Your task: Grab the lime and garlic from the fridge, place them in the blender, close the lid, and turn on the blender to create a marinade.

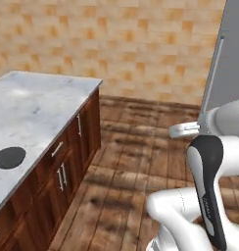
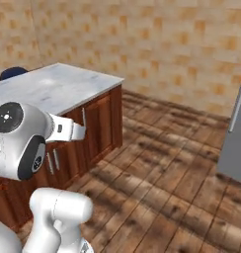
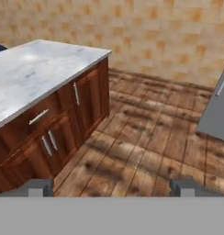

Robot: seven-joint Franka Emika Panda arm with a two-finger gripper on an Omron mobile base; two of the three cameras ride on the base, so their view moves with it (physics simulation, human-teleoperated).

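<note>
Both fingers [image 3: 40, 187] spread wide, holding nothing, fridge [image 3: 217, 110] well beyond to their right.

The arm [image 1: 200, 206] is white, smooth and round, made of fat tube parts. One part has a long black stripe. A joint [image 2: 9, 117] has a dark round cap. The finger tips [image 3: 38, 187] are small and grey.

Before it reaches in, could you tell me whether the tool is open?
Open: in the hand view the tool has its two finger tips wide apart, nothing between them.

Marble-topped wooden island [image 1: 38, 105] on plank floor [image 1: 136, 166]
</note>
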